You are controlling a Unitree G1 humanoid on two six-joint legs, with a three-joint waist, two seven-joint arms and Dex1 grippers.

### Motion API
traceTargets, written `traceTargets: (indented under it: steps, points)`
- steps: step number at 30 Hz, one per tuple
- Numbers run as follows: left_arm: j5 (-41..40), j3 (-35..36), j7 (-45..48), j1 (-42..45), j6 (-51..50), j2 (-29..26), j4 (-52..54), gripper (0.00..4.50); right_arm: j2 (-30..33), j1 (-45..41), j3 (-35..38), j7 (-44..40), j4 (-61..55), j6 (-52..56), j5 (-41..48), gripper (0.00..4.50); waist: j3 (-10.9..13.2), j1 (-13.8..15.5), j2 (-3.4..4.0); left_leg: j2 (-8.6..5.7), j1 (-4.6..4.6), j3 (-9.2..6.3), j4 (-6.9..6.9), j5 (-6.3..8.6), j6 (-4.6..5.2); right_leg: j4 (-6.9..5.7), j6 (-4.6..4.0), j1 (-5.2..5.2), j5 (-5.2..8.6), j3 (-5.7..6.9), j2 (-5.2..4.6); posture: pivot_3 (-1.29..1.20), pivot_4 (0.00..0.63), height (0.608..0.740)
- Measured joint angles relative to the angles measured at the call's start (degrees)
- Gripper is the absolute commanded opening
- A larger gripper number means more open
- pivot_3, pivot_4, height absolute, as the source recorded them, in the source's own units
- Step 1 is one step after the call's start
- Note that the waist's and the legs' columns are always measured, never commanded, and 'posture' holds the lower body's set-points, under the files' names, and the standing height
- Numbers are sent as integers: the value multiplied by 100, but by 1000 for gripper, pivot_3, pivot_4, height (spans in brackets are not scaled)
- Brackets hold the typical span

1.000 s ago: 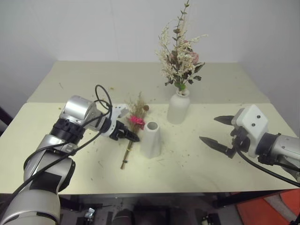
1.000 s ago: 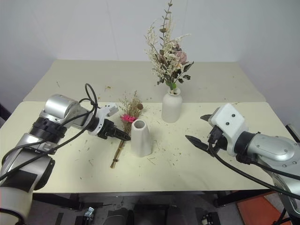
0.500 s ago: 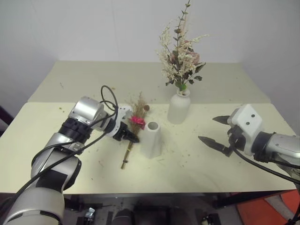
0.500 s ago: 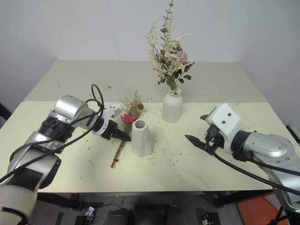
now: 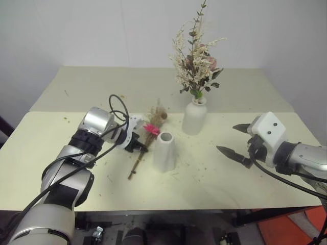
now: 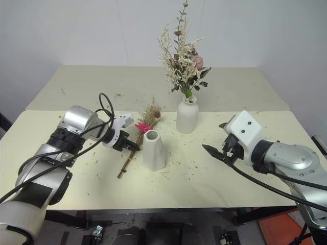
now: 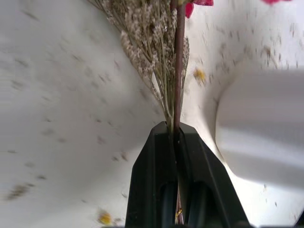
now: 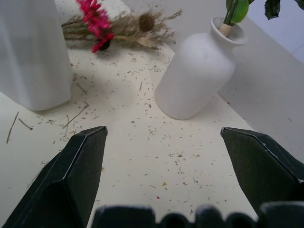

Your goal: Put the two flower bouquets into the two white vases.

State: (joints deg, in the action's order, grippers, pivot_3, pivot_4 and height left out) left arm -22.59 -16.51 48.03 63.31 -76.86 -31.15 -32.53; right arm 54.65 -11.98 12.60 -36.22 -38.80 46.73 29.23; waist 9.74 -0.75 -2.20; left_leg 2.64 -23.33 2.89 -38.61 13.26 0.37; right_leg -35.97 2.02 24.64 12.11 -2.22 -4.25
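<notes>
My left gripper (image 5: 142,149) is shut on the stems of the slim tan bouquet with pink daisies (image 5: 151,127), just left of the cone vase (image 5: 164,151). In the left wrist view the black fingers (image 7: 156,166) pinch the stems (image 7: 176,95), with the cone vase (image 7: 259,128) close beside them. The bundle's stem end (image 5: 131,176) rests on the table. The cream-white bouquet (image 5: 196,61) stands in the bottle vase (image 5: 194,116) behind. My right gripper (image 5: 226,138) hovers open at the right with nothing between its fingers, facing both vases (image 8: 199,76).
Dried flower crumbs are scattered over the pale yellow table (image 5: 204,178) around the vases. A second table top (image 5: 102,87) adjoins at the back, against a white wall. Bare surface lies between the cone vase and my right gripper.
My left gripper has closed on the tan bundle's stems and nudged forward; the bundle's flower end has tipped up toward the cone vase. The right gripper has stayed put.
</notes>
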Motion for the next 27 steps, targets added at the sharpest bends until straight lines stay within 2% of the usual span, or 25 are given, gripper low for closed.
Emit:
traceTargets:
  steps: [4, 8, 10, 13, 16, 18, 23, 27]
  points:
    - [-159, 1253, -253, -2, 322, -328, 340, 43, 2, 298, 701, -363, -42, 91, 498, 4500, 1, 1, -1, 0, -9, -2, 0, 1, 2, -1, 1, 7, 0, 1, -2, 0, 150, 740]
    - [-394, 2099, -327, -22, 362, -600, 702, 43, 7, 522, 1328, -735, -54, 105, 860, 4500, 1, 4, -1, 0, -10, -1, -4, 1, 2, -4, 2, 8, -1, 1, -4, 0, 150, 740]
    - [-707, 3020, -477, -54, 378, -783, 1168, 43, 72, 679, 1989, -1164, -44, 126, 1300, 4500, 1, 4, -1, 1, -7, -2, -9, 1, 1, -8, 3, 5, -1, 4, -4, 0, 150, 740]
    - [-923, 3554, -383, -765, 1270, -811, 2601, 43, 192, 852, 2619, -1707, 31, 57, 1670, 4500, -1, 5, 1, 4, 28, 1, -4, 3, 1, 1, 4, -36, 1, 7, -7, 0, 150, 740]
    - [-1289, 3660, -71, -1368, 1780, -603, 3350, 43, 192, 931, 2889, -2104, 99, -165, 1880, 4500, 0, 39, 0, 4, 31, 0, -12, 2, 0, -2, 4, -41, 0, 12, -7, 0, 150, 740]
    - [-1570, 3669, 232, -1417, 1991, -530, 3391, 43, 191, 1028, 2904, -2232, 109, -335, 1884, 4500, 1, 57, -1, 4, 30, -1, -18, 2, 0, -3, 5, -42, 0, 14, -5, 0, 150, 740]
    - [-2325, 3670, 1383, -1098, 2127, -495, 2683, 43, 35, 1245, 2607, -2294, 107, -971, 1502, 4500, 0, 35, -1, 4, 36, 1, -17, 2, 0, -4, 13, -45, 5, 11, -3, 0, 150, 740]
    - [-2496, 3505, 1978, -725, 2529, -130, 2117, 43, -112, 1289, 2327, -2165, 82, -1219, 1322, 4500, 1, 46, -1, 1, 24, -3, -19, 2, 1, -1, 7, -41, 1, 13, -5, 0, 150, 740]
